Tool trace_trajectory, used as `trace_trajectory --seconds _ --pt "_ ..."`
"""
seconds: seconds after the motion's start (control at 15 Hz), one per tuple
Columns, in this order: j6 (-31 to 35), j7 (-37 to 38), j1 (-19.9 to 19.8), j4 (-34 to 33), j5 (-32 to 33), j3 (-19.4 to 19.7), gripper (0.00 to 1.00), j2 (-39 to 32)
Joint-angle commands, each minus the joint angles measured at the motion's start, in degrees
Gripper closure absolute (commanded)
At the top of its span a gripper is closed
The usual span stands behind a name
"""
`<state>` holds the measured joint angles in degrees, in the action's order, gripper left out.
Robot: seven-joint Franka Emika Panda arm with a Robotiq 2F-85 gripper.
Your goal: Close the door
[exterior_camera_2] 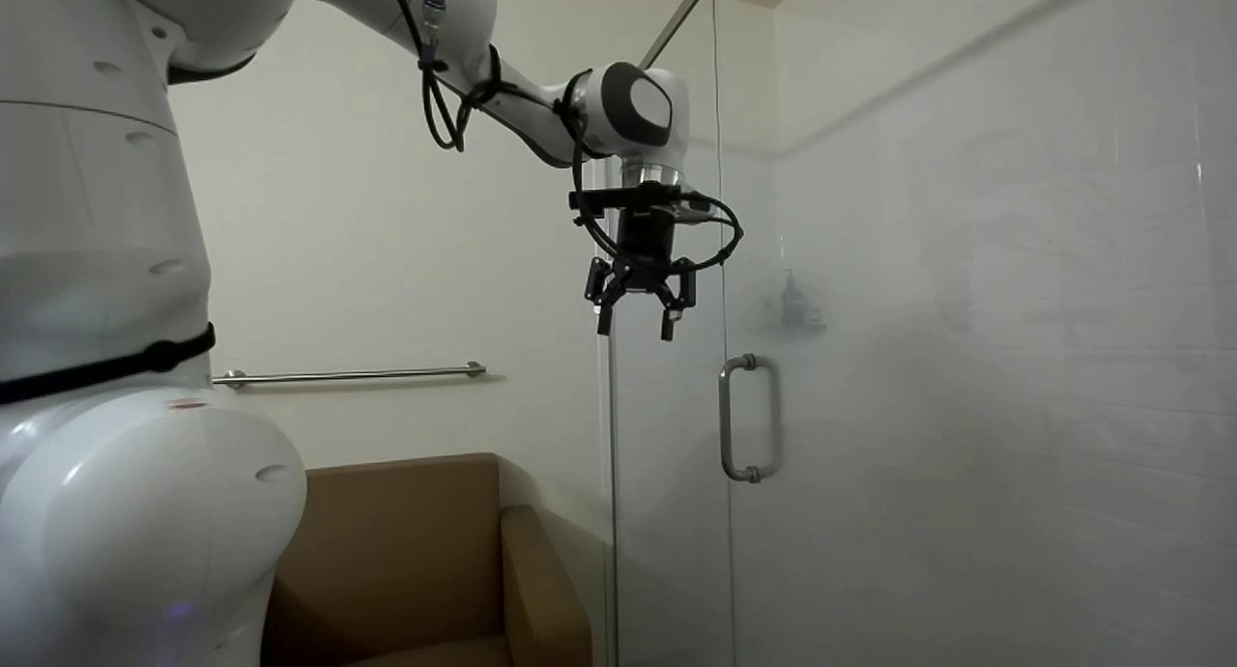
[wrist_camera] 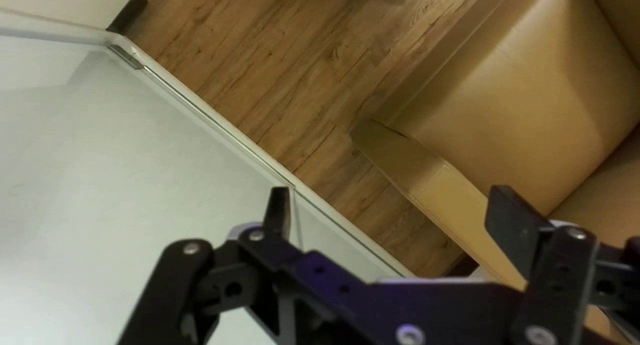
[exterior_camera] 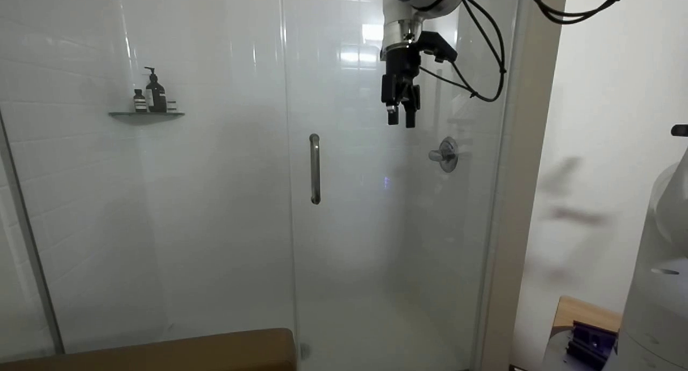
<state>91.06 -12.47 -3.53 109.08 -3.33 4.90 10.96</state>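
The door (exterior_camera: 355, 252) is a clear glass panel. Its chrome bar handle (exterior_camera: 315, 169) is at mid-height near the seam with the fixed glass panel (exterior_camera: 215, 242). The door (exterior_camera_2: 918, 512) and handle (exterior_camera_2: 727, 420) also show in an exterior view. The door looks about in line with the fixed panel. Its glass and bottom edge show in the wrist view (wrist_camera: 150, 150), where the handle is out of view. My gripper (exterior_camera: 402, 118) points down, open and empty, higher than the handle. It (exterior_camera_2: 636, 325) appears on the room side of the glass, apart from the handle.
A tan sofa (exterior_camera_2: 406, 541) stands near the fixed panel, and its armrest (wrist_camera: 440, 185) lies below my gripper in the wrist view. A towel bar (exterior_camera_2: 358, 374) is on the wall. A shower valve (exterior_camera: 447, 155) and a bottle shelf (exterior_camera: 146, 113) are behind the glass.
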Motion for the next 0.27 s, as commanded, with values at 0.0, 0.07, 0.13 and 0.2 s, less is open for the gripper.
trace_trajectory --seconds 0.0,0.07,0.13,0.2 --pt "-0.18 0.03 0.19 -0.24 0.02 0.15 0.0 -0.01" --pt "-0.18 0.03 0.2 -0.24 0.01 0.14 0.0 -0.15" --pt "-0.17 0.02 0.2 -0.23 0.01 0.13 0.0 -0.39" --pt "-0.17 0.02 0.19 -0.23 0.01 0.13 0.0 -0.59"
